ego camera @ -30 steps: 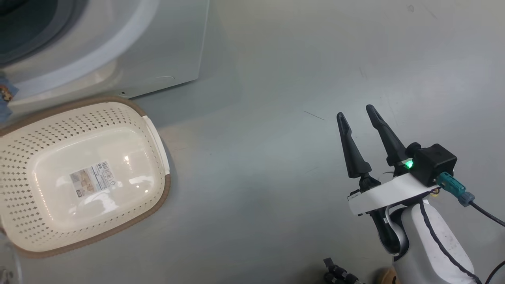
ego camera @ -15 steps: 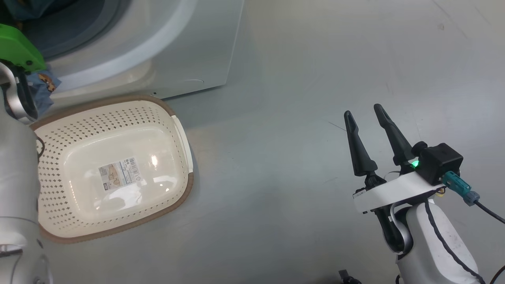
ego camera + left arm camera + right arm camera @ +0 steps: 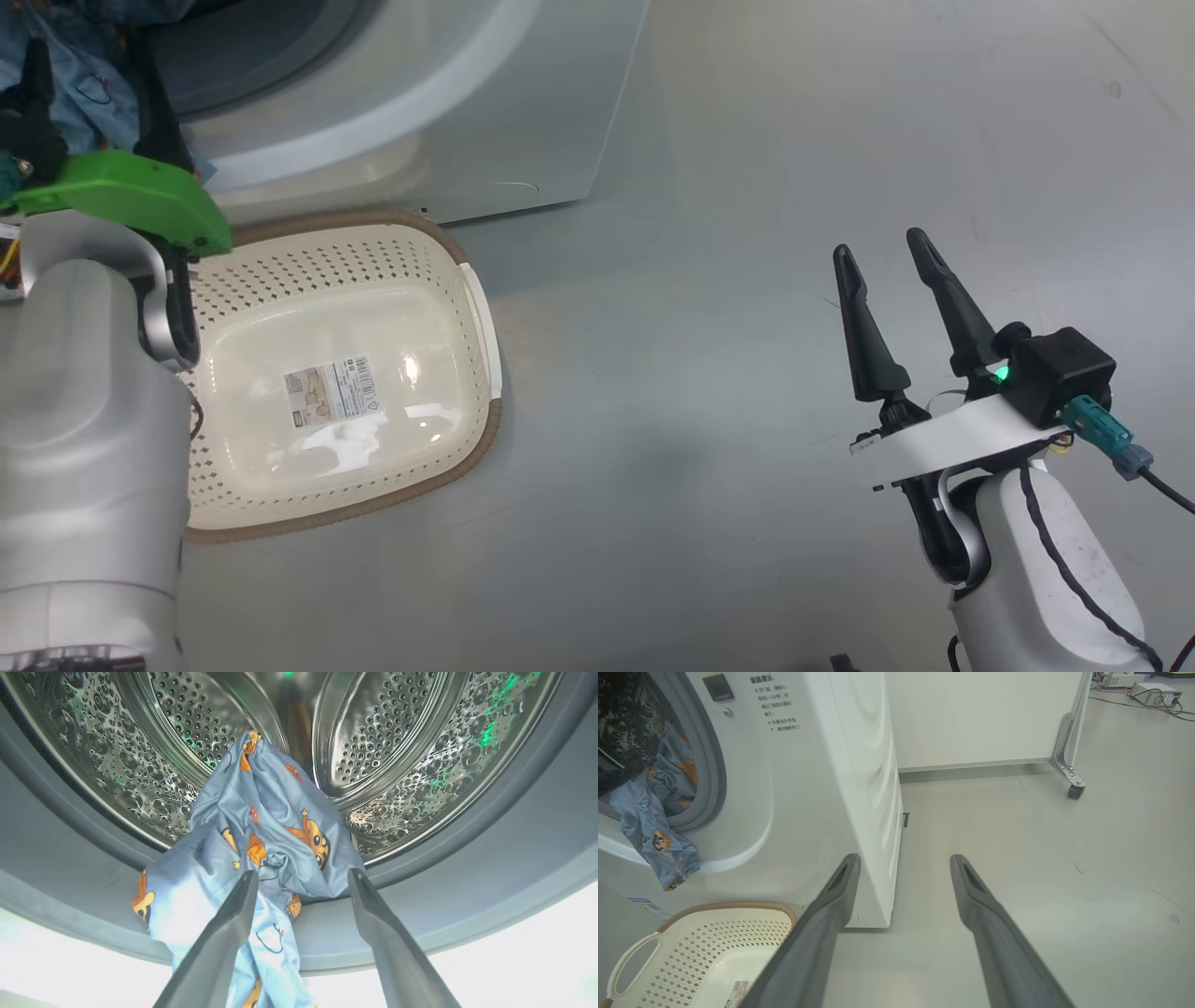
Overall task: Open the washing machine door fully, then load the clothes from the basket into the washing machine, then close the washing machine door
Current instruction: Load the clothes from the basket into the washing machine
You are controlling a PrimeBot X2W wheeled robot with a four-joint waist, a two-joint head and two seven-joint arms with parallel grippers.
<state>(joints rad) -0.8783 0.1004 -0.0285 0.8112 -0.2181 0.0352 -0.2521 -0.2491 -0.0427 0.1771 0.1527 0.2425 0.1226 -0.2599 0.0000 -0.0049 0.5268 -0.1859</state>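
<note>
My left arm (image 3: 84,420) has come up into the head view at the mouth of the washing machine (image 3: 822,765), the left fingers (image 3: 224,933) spread wide with nothing pinched. The blue clothes (image 3: 275,826) lie half in the drum (image 3: 383,742) and half draped out over the grey gasket (image 3: 467,868). The basket (image 3: 336,271) below holds none, and my right fingers (image 3: 866,331) hang spread over the floor (image 3: 700,280). I judge loading nearly done, but that hanging tail needs pushing in before the door shuts.
</note>
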